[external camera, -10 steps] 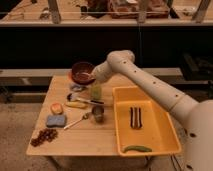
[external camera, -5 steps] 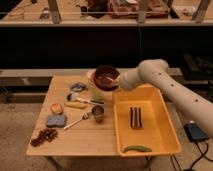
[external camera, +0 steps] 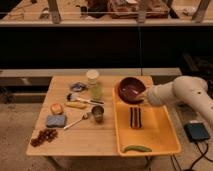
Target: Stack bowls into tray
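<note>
Camera view: maroon bowl (external camera: 131, 90) at jaws (external camera: 144, 96) (over yellow tray (external camera: 150, 142) back edge).

Maroon bowl (external camera: 131, 90): carried from the table's far middle rightward, now over the far left corner of the yellow tray (external camera: 170, 142).
Gripper (external camera: 144, 96): moved right with it, at the bowl's right rim.
Arm (external camera: 180, 92): swung right, now reaching in from the right edge.

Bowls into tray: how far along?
Done: nothing stacked yet. In hand: the maroon bowl is carried by the gripper at the far end of the yellow tray, not set down. Left: lower it; no orange bowl is visible to stack.
</note>
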Controlling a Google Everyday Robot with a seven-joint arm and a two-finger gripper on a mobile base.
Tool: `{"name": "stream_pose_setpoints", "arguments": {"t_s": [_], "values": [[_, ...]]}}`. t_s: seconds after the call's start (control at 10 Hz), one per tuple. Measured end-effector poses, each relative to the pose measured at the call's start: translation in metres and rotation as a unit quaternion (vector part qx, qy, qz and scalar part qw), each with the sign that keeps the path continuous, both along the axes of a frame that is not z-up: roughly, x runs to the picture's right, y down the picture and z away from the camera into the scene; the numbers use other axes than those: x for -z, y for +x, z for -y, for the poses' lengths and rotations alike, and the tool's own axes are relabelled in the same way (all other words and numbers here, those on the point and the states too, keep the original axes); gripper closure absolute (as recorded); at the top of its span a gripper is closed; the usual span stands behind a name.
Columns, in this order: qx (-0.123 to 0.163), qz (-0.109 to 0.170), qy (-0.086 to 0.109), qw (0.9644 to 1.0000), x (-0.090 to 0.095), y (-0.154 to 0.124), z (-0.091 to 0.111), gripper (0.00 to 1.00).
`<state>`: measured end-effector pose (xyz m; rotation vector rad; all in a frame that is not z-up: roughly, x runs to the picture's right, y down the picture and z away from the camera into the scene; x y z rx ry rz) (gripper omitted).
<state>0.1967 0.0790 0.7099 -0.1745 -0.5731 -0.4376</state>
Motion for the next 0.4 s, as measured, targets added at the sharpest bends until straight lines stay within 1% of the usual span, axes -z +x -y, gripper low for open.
{"name": "stream_pose_setpoints", "arguments": {"t_s": [0.1,0.2,0.4], "values": [[0.007,0.001,-0.014,0.9999,0.0032,0.0074,-0.0111,1.0],[0.009,0.001,-0.022,0.9997,0.0042,0.0124,-0.018,1.0],[0.011,0.002,-0.022,0.9997,0.0038,0.0101,-0.0168,1.0]]}}
